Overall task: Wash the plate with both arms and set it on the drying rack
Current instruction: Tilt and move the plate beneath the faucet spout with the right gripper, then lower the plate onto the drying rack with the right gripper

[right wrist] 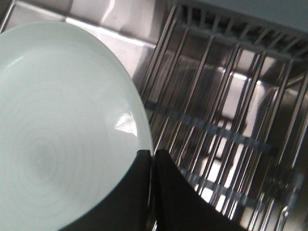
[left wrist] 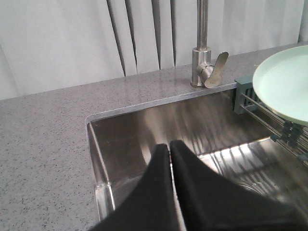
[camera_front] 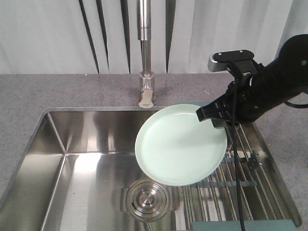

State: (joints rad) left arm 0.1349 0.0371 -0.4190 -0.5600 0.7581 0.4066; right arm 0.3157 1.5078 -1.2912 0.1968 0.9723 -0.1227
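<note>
- Right claw (right wrist: 153, 156): both fingers clenched on the rim of the plate (right wrist: 62, 134), one on each face. An edge grip likely leaves both faces free for washing.
- Plate hangs tilted in mid-air, touching nothing but the claw. From the front it sits over the sink (camera_front: 86, 159), right of centre, below and right of the faucet (camera_front: 144, 48), with its lower edge above the drain (camera_front: 147, 199) and its right edge overlapping the rack (camera_front: 216, 197).
- Held over the basin, presumably so any runoff falls in the sink and not on the counter (camera_front: 48, 91).
- Faint rings show on the face towards the right wrist camera; no water or suds can be made out on either face.
- Left claw (left wrist: 169, 147): fingers pressed together, nothing between them, held higher than the right claw and well apart from the plate. My guess is that it is idle until a second grip or a scrub is needed.
- Rack lies across the sink's right side, bars bare. Plate not yet racked.
</note>
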